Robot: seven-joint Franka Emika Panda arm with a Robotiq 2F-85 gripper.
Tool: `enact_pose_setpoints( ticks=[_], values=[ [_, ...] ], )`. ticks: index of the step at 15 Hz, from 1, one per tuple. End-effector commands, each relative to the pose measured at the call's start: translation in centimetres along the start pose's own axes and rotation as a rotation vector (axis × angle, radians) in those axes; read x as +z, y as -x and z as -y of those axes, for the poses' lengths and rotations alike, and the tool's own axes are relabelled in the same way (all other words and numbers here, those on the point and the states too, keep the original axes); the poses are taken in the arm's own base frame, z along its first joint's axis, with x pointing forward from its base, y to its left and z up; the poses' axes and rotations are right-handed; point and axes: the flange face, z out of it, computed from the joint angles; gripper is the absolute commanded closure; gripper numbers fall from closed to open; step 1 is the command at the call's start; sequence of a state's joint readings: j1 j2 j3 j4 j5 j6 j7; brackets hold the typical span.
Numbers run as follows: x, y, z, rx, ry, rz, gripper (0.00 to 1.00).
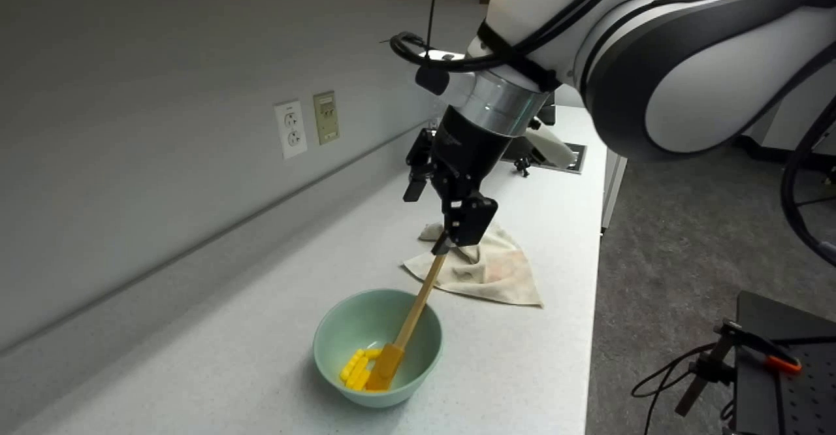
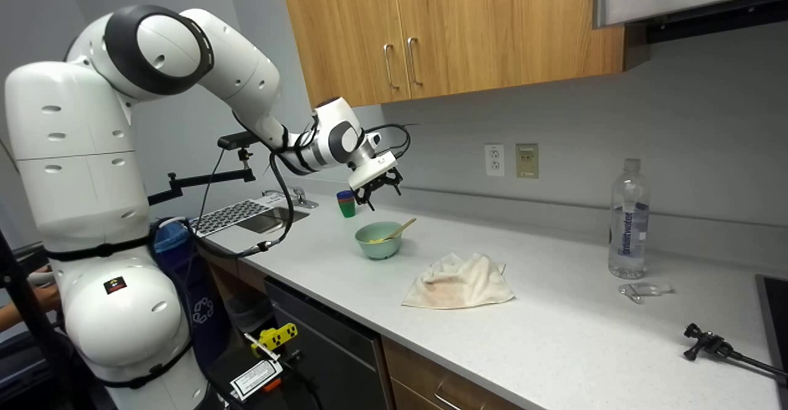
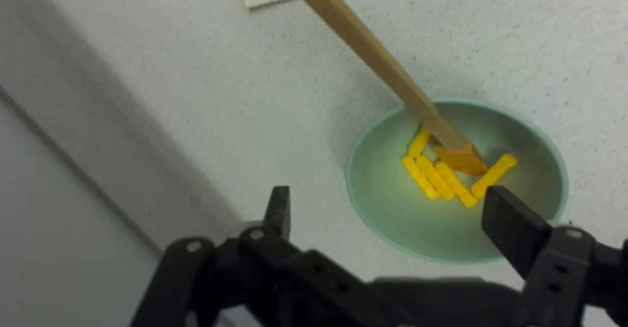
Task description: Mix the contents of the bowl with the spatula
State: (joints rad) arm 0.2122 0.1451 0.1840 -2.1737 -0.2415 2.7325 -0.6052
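Observation:
A pale green bowl [image 1: 349,324] stands on the counter; it also shows in an exterior view [image 2: 378,251] and in the wrist view [image 3: 417,229]. Several yellow pieces [image 3: 431,177] lie in it. A spatula with a wooden handle [image 3: 373,52] and an orange head [image 3: 463,159] rests in the bowl, its handle leaning out over the rim toward the cloth. My gripper [image 3: 386,194] is open and empty, with its fingers wide apart. In both exterior views the gripper [image 1: 426,218] [image 2: 385,200] is above the counter. One fingertip overlaps the bowl in the wrist view.
A crumpled cream cloth [image 2: 458,284] lies near the bowl. A wall [image 1: 163,128] runs along the counter, with a wooden cabinet [image 2: 468,28] above. Stacked cups [image 2: 346,204] and a sink [image 2: 265,220] are at one end. A water bottle [image 2: 628,231] stands at the other.

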Motion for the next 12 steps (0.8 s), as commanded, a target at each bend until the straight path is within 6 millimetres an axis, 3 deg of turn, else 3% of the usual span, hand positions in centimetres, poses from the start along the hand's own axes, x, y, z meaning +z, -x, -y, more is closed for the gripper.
enact_pose_setpoints(
  ticks=[1,5,6,8,12],
  values=[
    [2.3,-2.0,0.4,0.027,-0.054,-0.142,0.00],
    [4.5,-3.3,1.8,0.051,-0.135,-0.221,0.02],
    [4.9,-3.5,1.8,0.055,-0.148,-0.232,0.26],
    [5.5,-3.5,1.6,0.058,-0.164,-0.239,0.31],
    [6.5,-3.5,0.9,0.070,-0.177,-0.249,0.63]
  ],
)
